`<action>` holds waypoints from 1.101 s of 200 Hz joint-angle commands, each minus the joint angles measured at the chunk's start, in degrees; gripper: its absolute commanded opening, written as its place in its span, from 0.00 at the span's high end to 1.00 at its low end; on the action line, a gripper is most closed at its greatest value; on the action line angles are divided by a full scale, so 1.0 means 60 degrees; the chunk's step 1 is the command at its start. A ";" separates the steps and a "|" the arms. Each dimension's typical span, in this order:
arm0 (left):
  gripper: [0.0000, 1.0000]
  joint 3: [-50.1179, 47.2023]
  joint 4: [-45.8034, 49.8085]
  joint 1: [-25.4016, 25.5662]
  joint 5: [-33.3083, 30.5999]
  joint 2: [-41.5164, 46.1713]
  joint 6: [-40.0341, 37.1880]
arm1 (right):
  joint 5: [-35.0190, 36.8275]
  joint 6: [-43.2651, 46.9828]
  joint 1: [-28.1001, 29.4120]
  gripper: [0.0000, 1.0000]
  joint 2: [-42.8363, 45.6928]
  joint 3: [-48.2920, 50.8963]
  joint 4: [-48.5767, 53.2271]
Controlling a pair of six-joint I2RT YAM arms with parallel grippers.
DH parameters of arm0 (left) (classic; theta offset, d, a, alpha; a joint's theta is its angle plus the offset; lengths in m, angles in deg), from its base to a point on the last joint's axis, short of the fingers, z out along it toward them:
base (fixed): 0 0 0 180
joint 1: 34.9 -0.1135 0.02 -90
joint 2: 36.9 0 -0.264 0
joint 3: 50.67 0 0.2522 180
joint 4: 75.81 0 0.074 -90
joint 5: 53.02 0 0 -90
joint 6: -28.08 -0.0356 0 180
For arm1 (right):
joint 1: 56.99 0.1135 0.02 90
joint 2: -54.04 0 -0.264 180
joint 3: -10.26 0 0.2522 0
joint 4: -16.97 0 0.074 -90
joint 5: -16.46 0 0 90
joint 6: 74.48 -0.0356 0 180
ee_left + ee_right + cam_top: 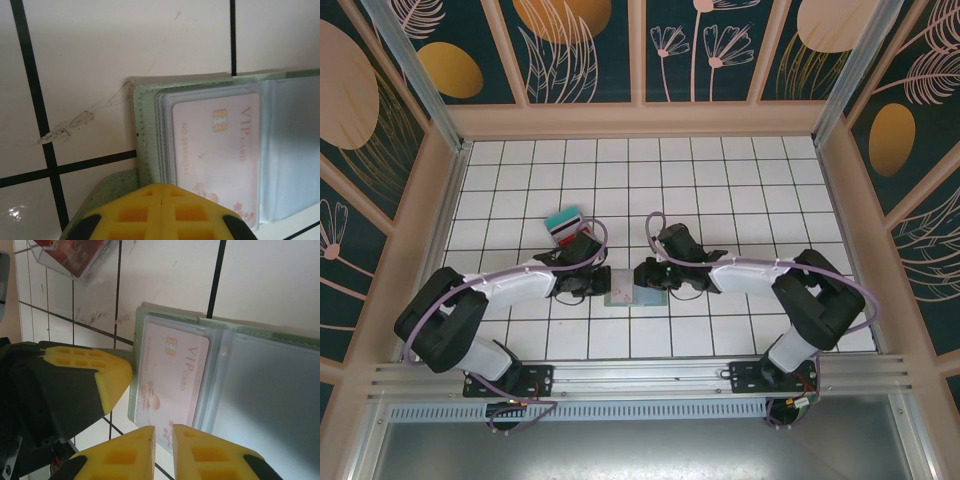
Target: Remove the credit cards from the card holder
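The card holder (622, 296) lies open on the white tiles between my two grippers. Its grey-green edge (146, 125) frames clear slot pockets, and a pale card (215, 145) marked VIP sits inside one. My left gripper (164, 192) is shut, its yellow tips over the holder's corner with nothing showing in the seam. My right gripper (163, 432) stands a slim gap apart over the holder's (280, 390) far half, just right of the pale card (170, 375); whether it pinches anything is hidden. A teal card (561, 217) and a red card (571, 233) lie behind the left gripper (592, 285).
The left gripper's yellow finger (107, 375) is close to the right gripper (645, 277), with little room between them. Wooden walls (430, 230) ring the tiled floor. A metal rail (640, 375) runs along the near edge.
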 commanded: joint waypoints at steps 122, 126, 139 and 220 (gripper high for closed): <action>0.97 -0.0011 -0.0243 -0.0013 0.0519 0.0089 -0.0150 | -0.0313 0.0089 0.0174 0.82 -0.0431 -0.0198 0.0000; 0.97 0.0003 -0.0234 -0.0015 0.0520 0.0091 -0.0144 | -0.0313 0.0082 0.0177 0.82 -0.0423 -0.0184 -0.0010; 0.97 0.0049 -0.0170 -0.0021 0.0493 0.0088 -0.0163 | -0.0298 0.0078 0.0181 0.82 -0.0406 -0.0139 -0.0033; 0.97 0.0149 -0.0138 -0.0012 0.0694 -0.0057 -0.0271 | -0.0399 0.0040 0.0180 0.82 -0.0567 -0.0093 -0.0118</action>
